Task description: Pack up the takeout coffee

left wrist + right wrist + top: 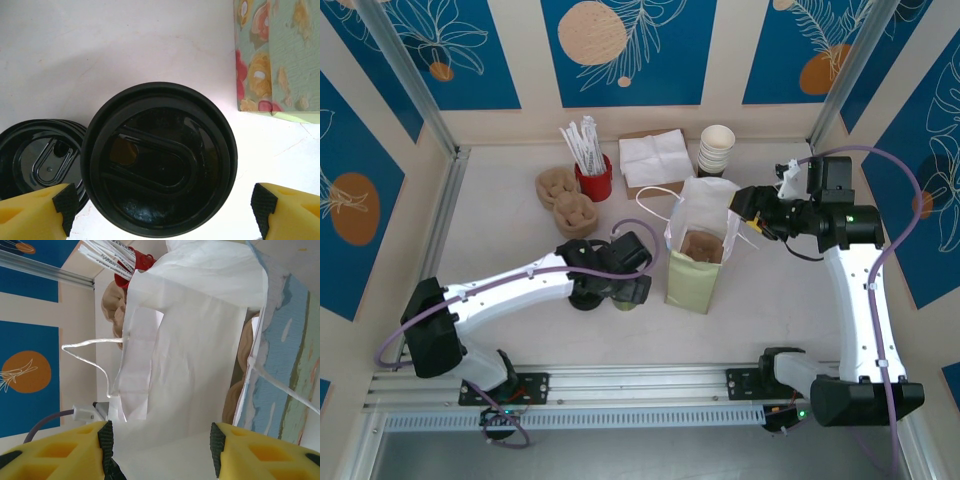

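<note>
Left gripper (164, 209): jaws spread wide, one yellow finger with a black pad (65, 202) on each side of the takeout coffee. There is a small gap on both sides and nothing is pinched.
Takeout coffee (160, 160): upright on the table (500, 235), straight under the left wrist camera. Black lid with an oval sip tab. It stands just beside the paper bag, not in it.
Right gripper (161, 447): pads held apart, about half spread, at the bag's right rim. White paper lies between them; cannot tell if either pad touches it.
Paper bag (692, 285): upright, mouth open, mid table between the two arms, with a brown pulp carrier (701, 245) inside.
Print: the left wrist view shows red and yellow flowers on pale green on the bag's outer face. The right wrist view shows blue and green painted bands.
Readable text: grey marks on the straw wrappers (107, 255), too small to read.
Left wrist view adds: a stack of spare black lids (40, 155) just beside the cup, hard by one finger.
Right wrist view adds: the bag's white inner wall and a white twine handle (85, 346).
Top view adds: a red cup (596, 185) of straws, white napkins (655, 160), stacked white cups (717, 150) and pulp cup trays (565, 200) along the back, well apart from both grippers.
In the way: the spare lids on one side of the cup, the bag wall near on the other.
</note>
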